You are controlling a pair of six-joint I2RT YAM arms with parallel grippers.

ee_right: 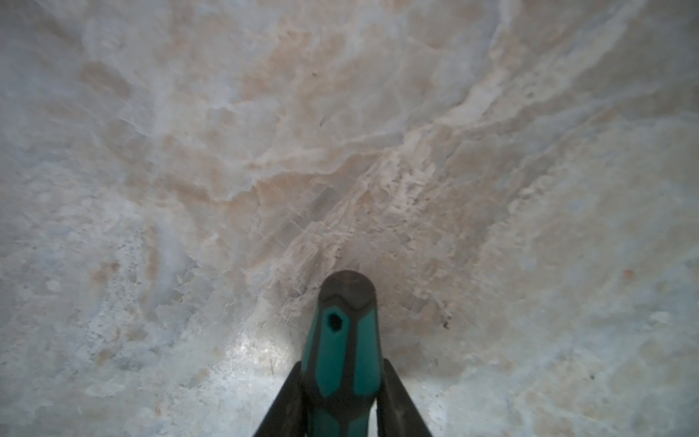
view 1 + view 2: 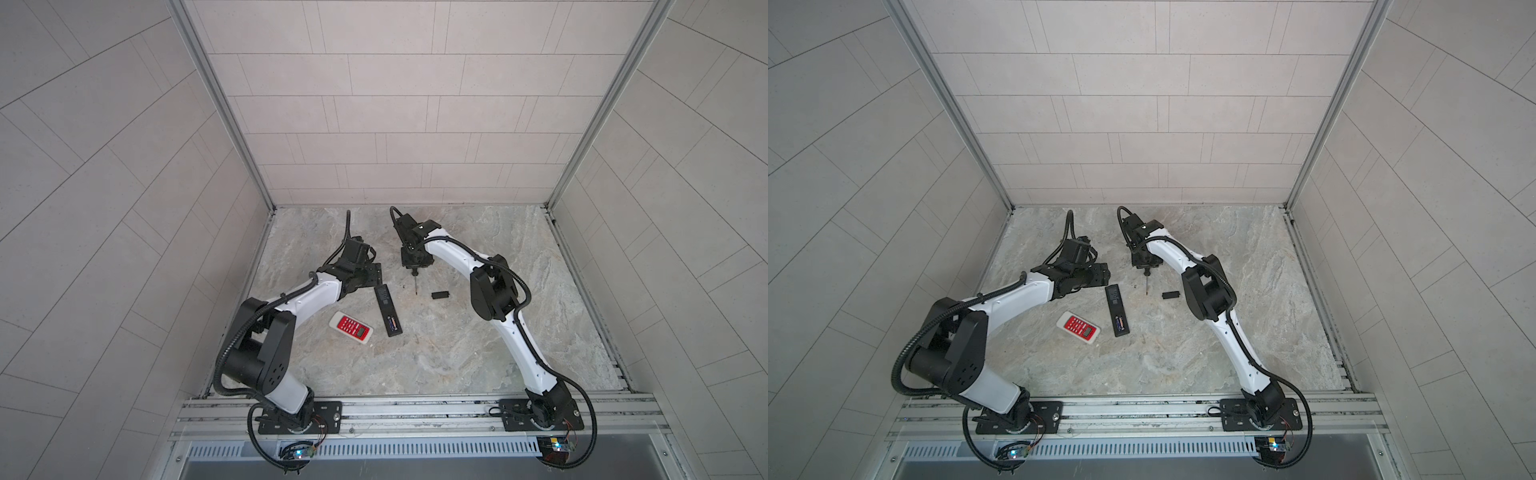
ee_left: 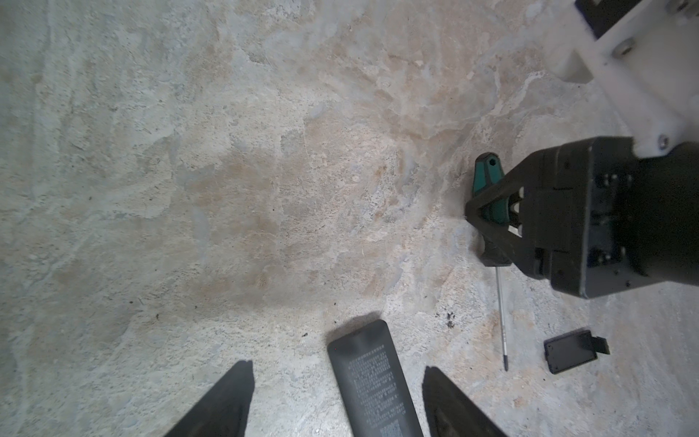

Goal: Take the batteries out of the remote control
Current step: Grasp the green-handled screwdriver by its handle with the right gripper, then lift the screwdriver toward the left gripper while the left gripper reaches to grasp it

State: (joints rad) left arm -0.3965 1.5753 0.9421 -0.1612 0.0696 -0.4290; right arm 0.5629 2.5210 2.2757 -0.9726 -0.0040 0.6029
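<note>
Right wrist: right pincer point(image 1: 342, 364) tight on screwdriver point(image 1: 346, 336), open tabletop point(image 1: 340, 151) ahead; left pincer point(image 3: 337, 366) agape over remote point(image 3: 374, 386).

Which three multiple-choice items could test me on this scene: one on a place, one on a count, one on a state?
1. Where does the small black cover plate lie?
A. Against the back wall.
B. On the table, right of the screwdriver in both top views.
C. On the front rail.

2. How many remotes lie on the table?
A. One.
B. Two.
C. Three.

3. How is the left gripper?
A. Open and empty.
B. Shut on the cover plate.
C. Shut on the screwdriver.

Key: 1 B, it lies flat near the shaft tip; 2 B, a black remote and a red and white remote; 3 A, its fingers stand wide apart, gripping nothing.
</note>
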